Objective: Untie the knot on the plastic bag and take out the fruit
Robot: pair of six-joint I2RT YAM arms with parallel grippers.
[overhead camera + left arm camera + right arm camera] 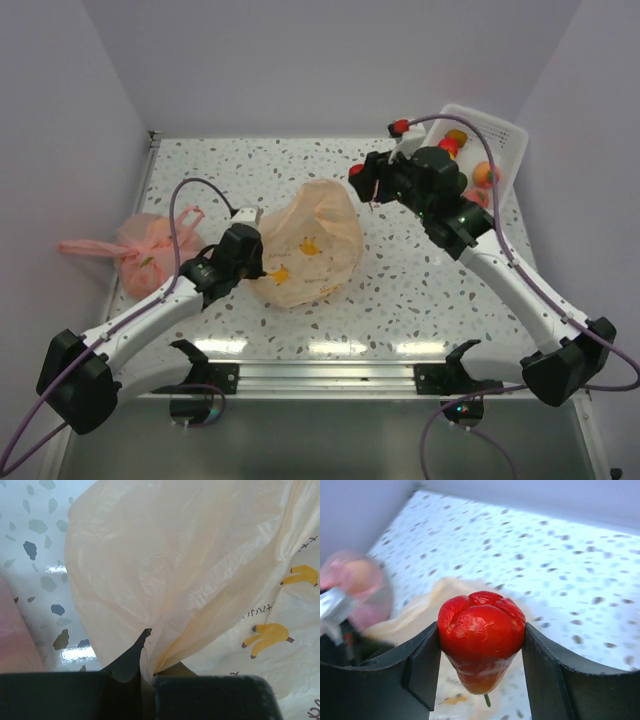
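The pale peach-orange plastic bag (308, 244) with yellow banana marks lies mid-table. It fills the left wrist view (190, 565). I see no tied knot on it. My left gripper (252, 237) is shut on a fold of the bag's left edge (147, 665). My right gripper (362, 182) is above the table right of the bag, shut on a red bell-shaped fruit (481, 635) with a small green stem. The fruit shows as a red spot in the top view (356, 171).
A pinker salmon bag (148, 247) with tied handles lies at the left edge; it also shows blurred in the right wrist view (357, 582). A white basket (500, 135) at the back right holds several red and orange fruits (485, 175).
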